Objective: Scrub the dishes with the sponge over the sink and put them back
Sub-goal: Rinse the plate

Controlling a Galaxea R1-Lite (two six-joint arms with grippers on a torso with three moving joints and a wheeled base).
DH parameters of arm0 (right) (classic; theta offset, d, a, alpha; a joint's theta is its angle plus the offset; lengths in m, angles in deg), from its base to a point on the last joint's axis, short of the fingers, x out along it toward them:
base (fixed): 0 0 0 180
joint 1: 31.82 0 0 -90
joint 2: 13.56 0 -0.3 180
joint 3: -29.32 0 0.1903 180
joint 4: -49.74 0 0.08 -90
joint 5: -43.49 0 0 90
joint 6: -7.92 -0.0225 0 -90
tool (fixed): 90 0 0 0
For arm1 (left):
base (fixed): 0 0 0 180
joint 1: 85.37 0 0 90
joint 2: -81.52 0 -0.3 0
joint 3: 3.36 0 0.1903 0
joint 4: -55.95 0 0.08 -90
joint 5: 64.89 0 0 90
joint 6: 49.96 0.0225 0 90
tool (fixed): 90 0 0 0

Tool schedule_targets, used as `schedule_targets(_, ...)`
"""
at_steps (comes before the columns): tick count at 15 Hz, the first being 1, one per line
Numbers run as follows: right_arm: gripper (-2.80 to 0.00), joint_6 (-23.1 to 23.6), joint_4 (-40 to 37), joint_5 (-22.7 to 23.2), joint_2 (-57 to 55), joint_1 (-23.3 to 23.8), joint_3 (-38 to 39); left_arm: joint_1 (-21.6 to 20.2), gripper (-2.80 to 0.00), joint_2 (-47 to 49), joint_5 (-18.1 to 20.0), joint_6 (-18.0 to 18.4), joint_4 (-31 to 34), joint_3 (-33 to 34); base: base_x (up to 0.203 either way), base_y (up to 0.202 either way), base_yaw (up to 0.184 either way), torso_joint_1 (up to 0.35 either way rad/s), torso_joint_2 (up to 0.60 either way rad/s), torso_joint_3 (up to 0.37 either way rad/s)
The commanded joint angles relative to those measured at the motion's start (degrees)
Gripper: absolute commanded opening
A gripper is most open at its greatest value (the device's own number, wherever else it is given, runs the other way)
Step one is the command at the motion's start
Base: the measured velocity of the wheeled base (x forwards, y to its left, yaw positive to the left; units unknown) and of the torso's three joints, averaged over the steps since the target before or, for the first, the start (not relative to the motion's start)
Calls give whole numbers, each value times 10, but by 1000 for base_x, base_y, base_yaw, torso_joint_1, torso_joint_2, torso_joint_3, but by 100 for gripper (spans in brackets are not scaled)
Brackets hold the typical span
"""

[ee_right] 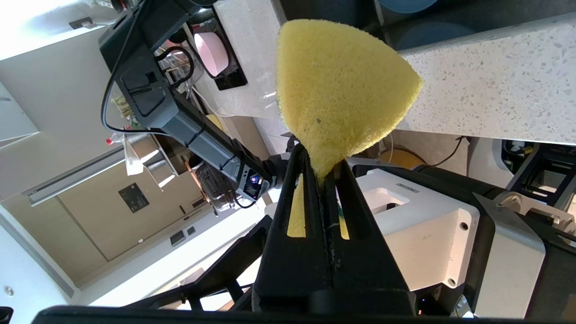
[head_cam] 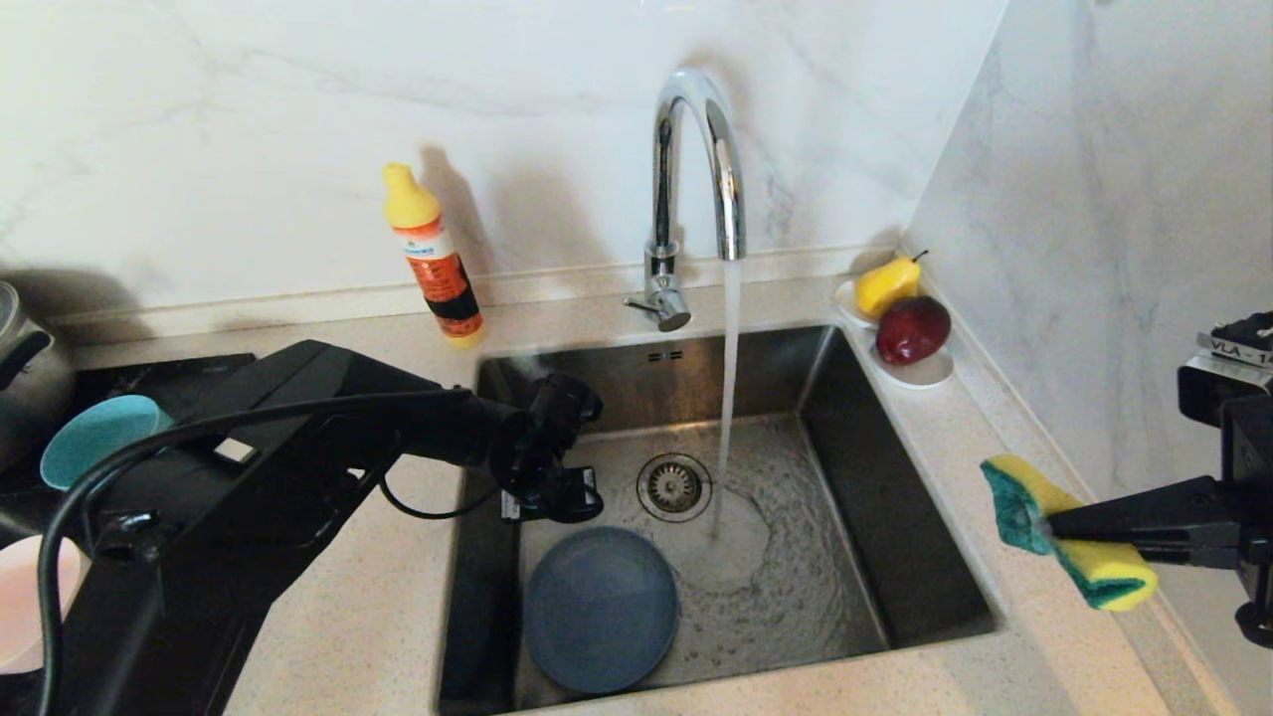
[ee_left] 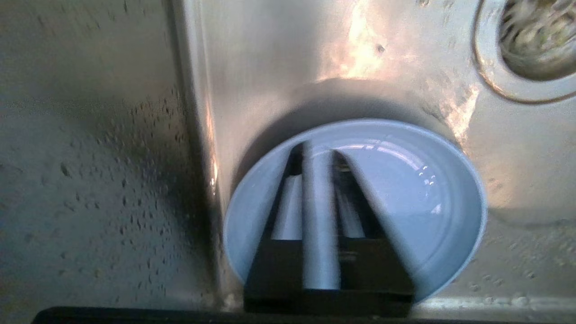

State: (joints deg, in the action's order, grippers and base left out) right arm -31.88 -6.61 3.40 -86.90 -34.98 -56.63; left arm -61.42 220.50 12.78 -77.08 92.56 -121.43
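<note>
Nearest us, the plate [head_cam: 601, 609] lies flat on the sink [head_cam: 925, 587] floor in the front-left corner, and the left gripper [ee_left: 320, 157] hangs just above it, its fingers a narrow slit apart and, as far as the blurred wrist view shows, gripping nothing. Off to the right, over the counter [head_cam: 955, 438], the right gripper [head_cam: 1054, 523] pinches the sponge [head_cam: 1069, 532] tight at its waist. Further back, water runs from the tap [head_cam: 696, 169] beside the drain [head_cam: 674, 486], with the teal bowl [head_cam: 97, 438] and pink bowl [head_cam: 30, 617] waiting out left.
</note>
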Motion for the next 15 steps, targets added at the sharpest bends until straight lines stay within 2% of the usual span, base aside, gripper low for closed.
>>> schedule_targets(1, -280, -2, -3, 3, 2, 1, 1, 0, 0, -3, -1, -2, 0, -8, 0, 0, 0, 0, 0, 0)
schedule_targets(6, -280, -2, -2, 18, 5, 11, 1, 0, 0, -3, -1, -2, 5, -30, 0, 0, 0, 0, 0, 0)
schedule_targets(15, -280, 0, -1, 29, 3, 12, 4, 0, 0, 10, -1, 30, -1, -57, 0, 0, 0, 0, 0, 0)
